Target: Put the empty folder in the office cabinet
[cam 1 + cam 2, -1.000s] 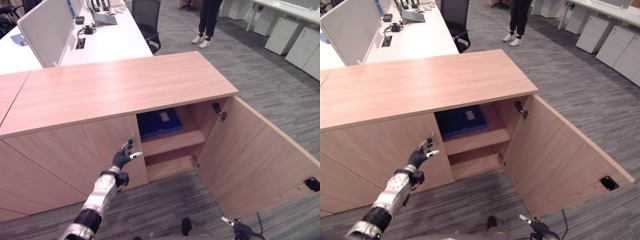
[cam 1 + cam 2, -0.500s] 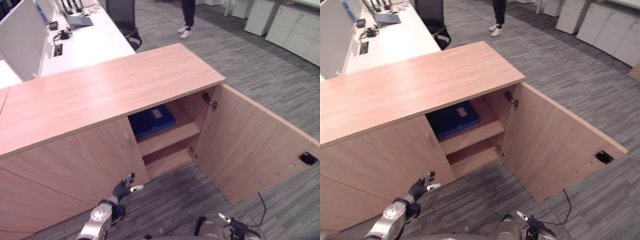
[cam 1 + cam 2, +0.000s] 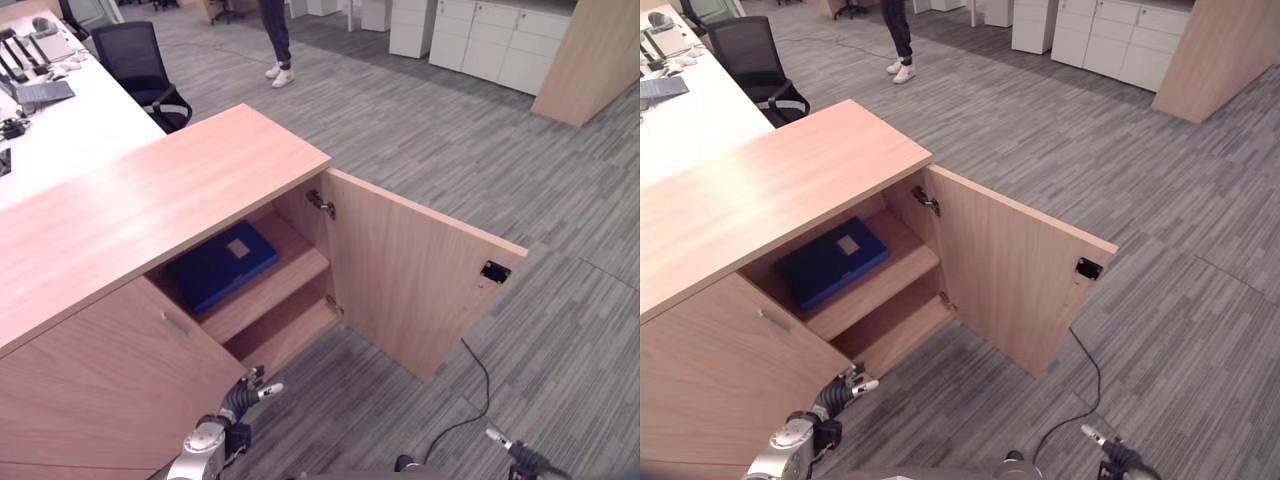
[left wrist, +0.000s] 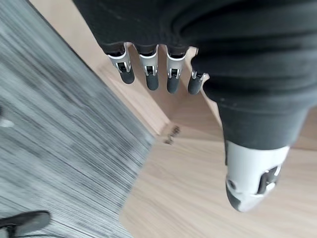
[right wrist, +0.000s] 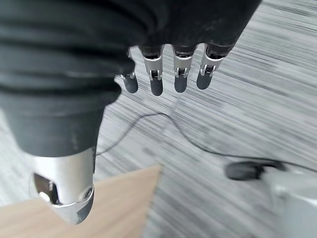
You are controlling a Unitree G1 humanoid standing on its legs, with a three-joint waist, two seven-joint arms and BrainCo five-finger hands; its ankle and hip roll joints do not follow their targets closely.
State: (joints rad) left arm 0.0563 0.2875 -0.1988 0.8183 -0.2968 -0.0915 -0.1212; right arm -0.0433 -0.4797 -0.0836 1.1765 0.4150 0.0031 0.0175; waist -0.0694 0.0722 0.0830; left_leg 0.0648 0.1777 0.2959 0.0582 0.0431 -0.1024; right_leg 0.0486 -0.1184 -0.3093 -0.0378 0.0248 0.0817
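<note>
A dark blue folder (image 3: 221,266) with a pale label lies flat on the upper shelf of the wooden office cabinet (image 3: 150,205). The cabinet's right door (image 3: 410,290) stands wide open. My left hand (image 3: 244,397) hangs low in front of the shut left door (image 3: 100,385), below and apart from the folder. Its fingers (image 4: 148,74) are straight and hold nothing. My right hand (image 3: 1110,452) is held well above the floor to the right of the open door. Its fingers (image 5: 156,75) are also straight and empty.
The lower shelf (image 3: 285,335) is bare. A white desk (image 3: 55,125) and a black office chair (image 3: 140,65) stand behind the cabinet. A person (image 3: 275,40) stands at the far back, and white cabinets (image 3: 470,45) line the far right. Grey carpet (image 3: 560,220) spreads to the right.
The camera has swung to the right, so the cabinet now sits further left. My left hand has dropped from the edge of the shut door to a little lower. The folder stays on the shelf.
</note>
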